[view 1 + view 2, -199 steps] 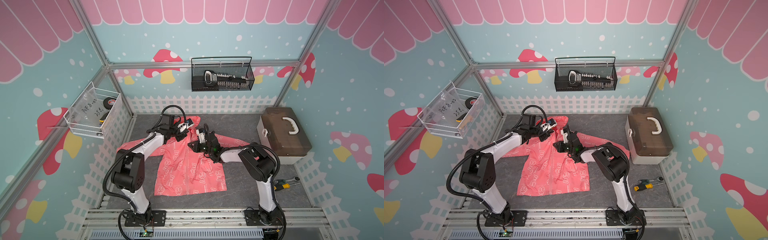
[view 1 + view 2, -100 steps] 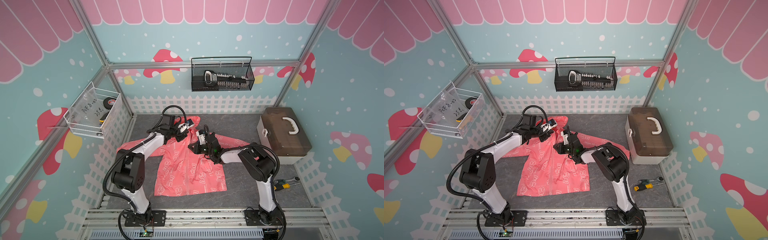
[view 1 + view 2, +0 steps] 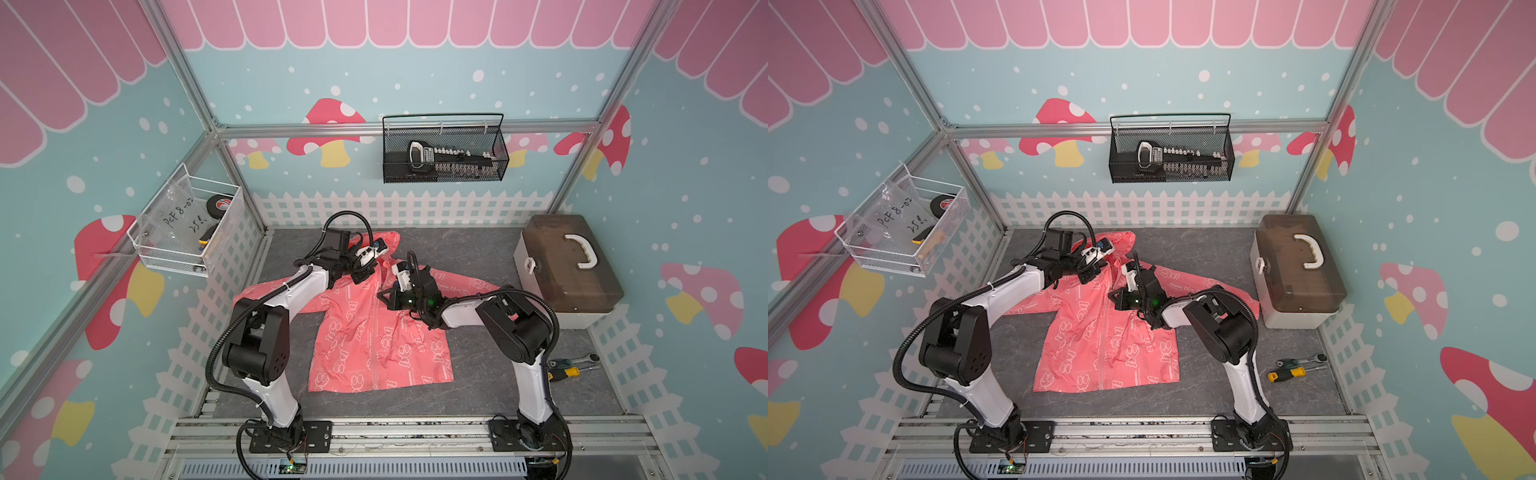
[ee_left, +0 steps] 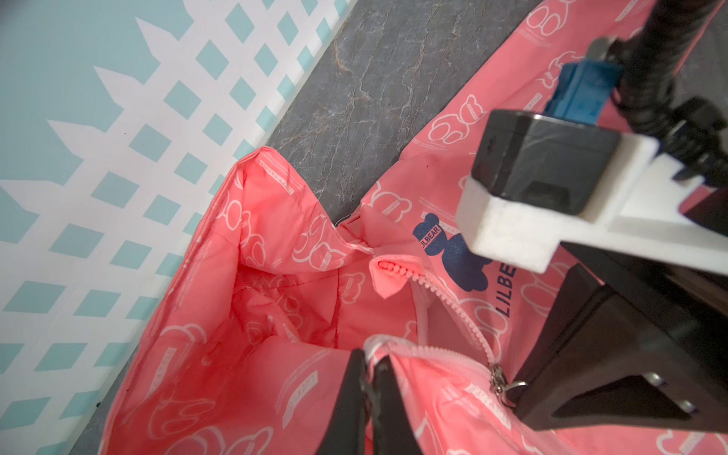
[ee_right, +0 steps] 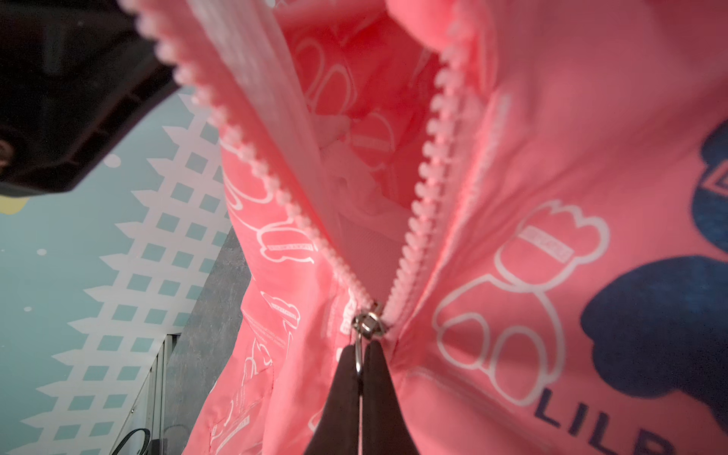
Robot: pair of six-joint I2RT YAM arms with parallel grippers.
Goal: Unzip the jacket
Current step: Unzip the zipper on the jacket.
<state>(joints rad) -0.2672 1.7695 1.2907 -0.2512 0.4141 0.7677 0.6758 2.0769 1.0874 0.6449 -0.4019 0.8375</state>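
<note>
The jacket (image 3: 374, 332) is laid flat, front up, in the middle of the mat (image 3: 478, 390), with the hood toward the back fence and the hem toward the arms' bases. The left gripper (image 4: 370, 374) is seen with its fingers pressed together on the collar (image 4: 398, 344) edge, at the top of one zipper row. This hold is judged to be an anchor, so that the thin cloth is kept taut and not dragged along when the zipper is drawn. The right gripper (image 5: 361, 368) is closed on the pull (image 5: 357, 352) just below the slider (image 5: 368, 321) — the metal ring is pinched between the two black fingertips. The teeth are parted only for a short stretch below the collar. From the slider to the hem the zipper looks closed, so most of the task is judged to be left, and a draw toward the hem along the zipper line appears to be called for. A black basket (image 3: 444, 174) is hung on the back wall, and a socket set (image 3: 440, 156) is kept in it. In the white basket (image 3: 174, 257) on the side wall, a roll of tape (image 3: 222, 205) and a clear bag (image 3: 178, 212) with handwriting are stored. The toolbox (image 3: 569, 270) near one sleeve is shut — its contents cannot be told. A screwdriver (image 3: 563, 372) and a ratchet (image 3: 582, 359) are left loose on the mat.
</note>
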